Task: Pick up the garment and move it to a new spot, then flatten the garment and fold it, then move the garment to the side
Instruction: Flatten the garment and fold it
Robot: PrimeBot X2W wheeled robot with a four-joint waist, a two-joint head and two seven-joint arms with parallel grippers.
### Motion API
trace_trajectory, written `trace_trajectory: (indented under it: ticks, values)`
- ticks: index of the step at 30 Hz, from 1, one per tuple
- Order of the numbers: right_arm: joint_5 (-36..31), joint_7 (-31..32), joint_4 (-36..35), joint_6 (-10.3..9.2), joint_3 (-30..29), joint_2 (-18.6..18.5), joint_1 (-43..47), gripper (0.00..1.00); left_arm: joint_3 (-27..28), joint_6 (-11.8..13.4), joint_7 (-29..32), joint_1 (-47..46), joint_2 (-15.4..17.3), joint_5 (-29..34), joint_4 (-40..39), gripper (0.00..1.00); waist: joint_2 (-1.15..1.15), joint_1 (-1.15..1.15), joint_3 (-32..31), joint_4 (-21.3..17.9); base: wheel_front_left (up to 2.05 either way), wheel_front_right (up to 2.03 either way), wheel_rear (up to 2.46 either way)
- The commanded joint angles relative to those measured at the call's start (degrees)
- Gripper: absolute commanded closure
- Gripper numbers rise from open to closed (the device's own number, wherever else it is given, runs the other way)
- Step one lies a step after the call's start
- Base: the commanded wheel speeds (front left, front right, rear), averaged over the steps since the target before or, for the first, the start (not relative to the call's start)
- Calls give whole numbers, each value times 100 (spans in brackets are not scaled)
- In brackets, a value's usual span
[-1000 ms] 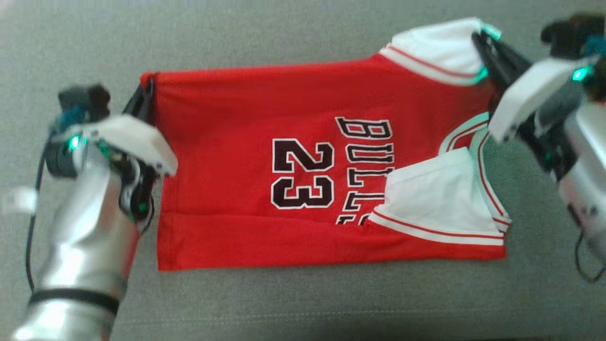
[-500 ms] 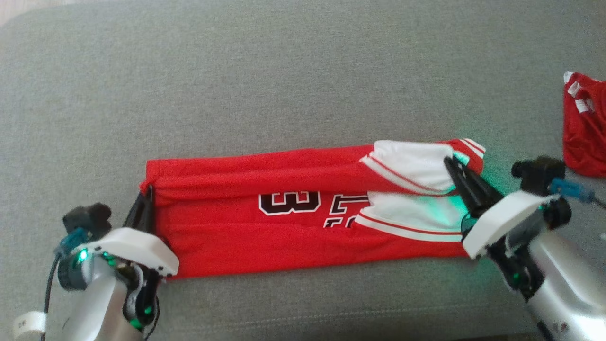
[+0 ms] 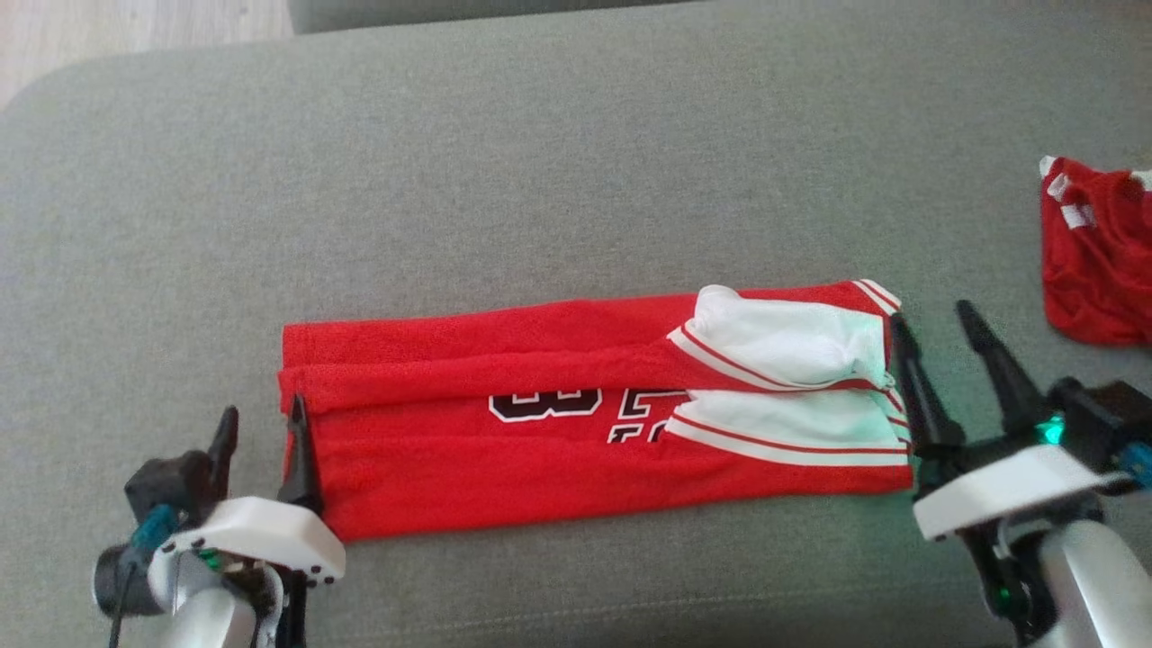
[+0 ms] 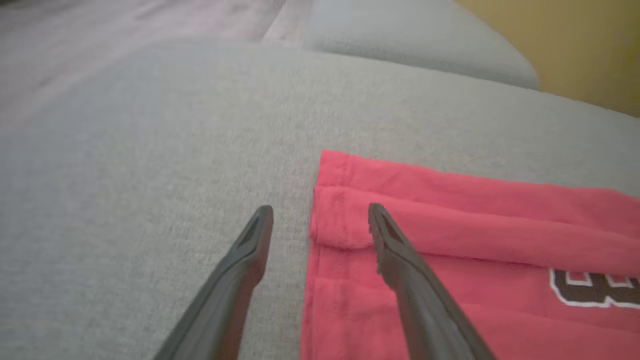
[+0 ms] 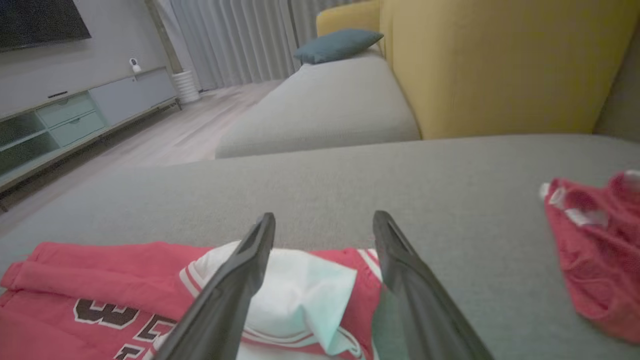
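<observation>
Left gripper (image 3: pixel 262 409) jaws apart at hem end | right gripper (image 3: pixel 931 319) jaws apart at sleeve end, maybe brushing cloth | jersey (image 3: pixel 558 450) folded lengthwise, flat on sofa cushion (image 3: pixel 540 180) | soft, light, likely slippery; pinch both short ends.

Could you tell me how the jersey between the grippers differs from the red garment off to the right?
The jersey lies folded into a long flat strip; the other garment sits crumpled. The jersey shows black lettering and white sleeves; the other garment shows small white patches. Both are red.
</observation>
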Motion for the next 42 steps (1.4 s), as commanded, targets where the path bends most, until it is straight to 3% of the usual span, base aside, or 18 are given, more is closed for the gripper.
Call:
trace_trajectory:
  ticks: [1,2,5,10,18,31,42]
  values:
    - [-219,-34,-365,19,-104,46,100,0,227,141,-74,-62,195,171,-376,0,0,0,-64,2,0,0,0]
    - [-558,35,-761,19,-376,228,291,0,211,336,-96,77,250,417,-817,0,0,0,-127,11,0,0,0]
    - [-900,193,-1283,19,-592,455,526,0,151,536,-110,247,268,696,-1497,0,0,0,-227,34,0,0,0]
    - [-1163,478,-1833,19,-686,689,785,0,81,669,-117,497,316,936,-2277,0,0,0,-336,32,0,0,0]
    - [-1202,647,-2011,19,-694,803,943,0,-9,792,17,755,362,1013,-2613,0,0,0,-362,20,0,0,0]
    - [-1019,804,-1786,19,-679,769,897,0,-39,782,5,650,368,991,-2615,0,0,0,-262,60,0,0,0]
    - [-561,1105,-251,19,-1034,476,98,0,-179,714,-29,242,266,1055,-2573,0,0,0,197,226,0,0,0]
